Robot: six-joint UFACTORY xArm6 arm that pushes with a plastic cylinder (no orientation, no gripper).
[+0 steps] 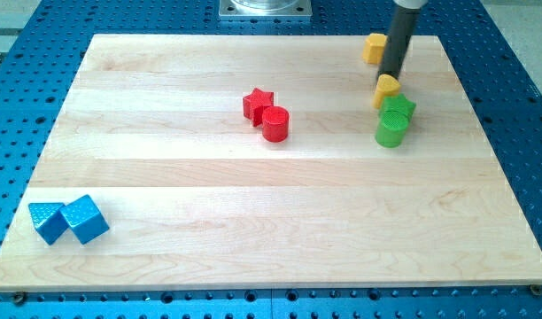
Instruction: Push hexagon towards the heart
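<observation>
Near the bench's (pixel 253 195) top right edge sits the yellow hexagon (pixel 374 48), with my tip (pixel 391 76) just below and to its right, touching or nearly touching the yellow heart's (pixel 387 89) top. Directly beneath the heart lies the green star (pixel 398 109), and the green cylinder (pixel 391 131) touches the star's lower side. Around mid-bench, toward the top, the red star (pixel 258 104) touches the red cylinder (pixel 275 123) at its lower right. Far off at bottom left, a blue triangle and a blue cube sit side by side, touching.
</observation>
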